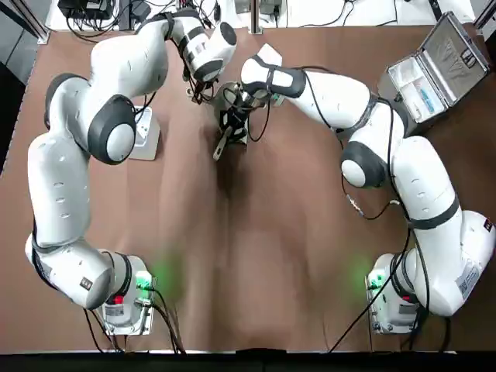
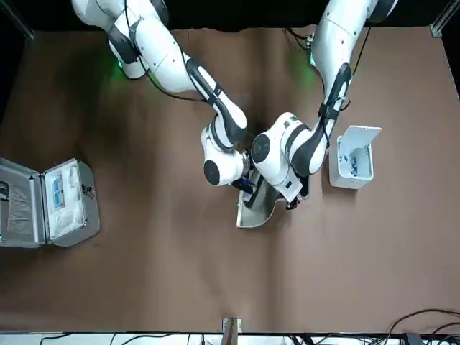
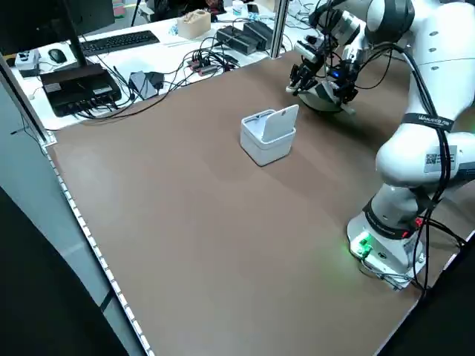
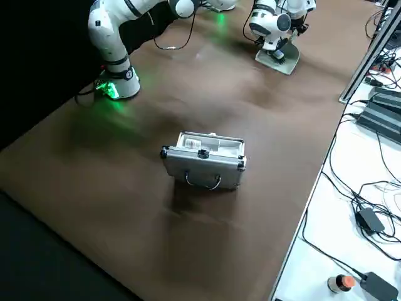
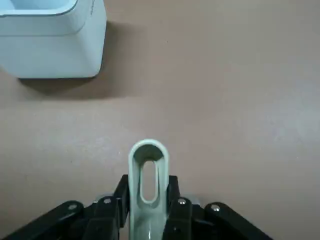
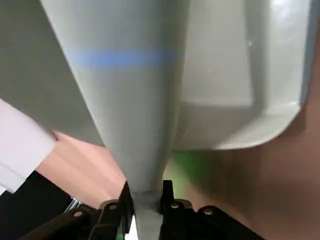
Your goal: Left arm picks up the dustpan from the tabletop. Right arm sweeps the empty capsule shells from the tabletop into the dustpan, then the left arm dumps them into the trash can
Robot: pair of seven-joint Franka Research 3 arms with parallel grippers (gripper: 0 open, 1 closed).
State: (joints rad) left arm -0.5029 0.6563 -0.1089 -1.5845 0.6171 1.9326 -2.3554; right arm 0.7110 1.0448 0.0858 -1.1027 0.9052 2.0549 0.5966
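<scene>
Dustpan (image 5: 146, 170) handle in left jaws, brush (image 6: 135, 100) in right jaws, no legible writing

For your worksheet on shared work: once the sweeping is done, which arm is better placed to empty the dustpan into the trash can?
The left. Its tool is shut on the dustpan handle, and the open trash can stands on its side; the right tool holds the brush.
</scene>
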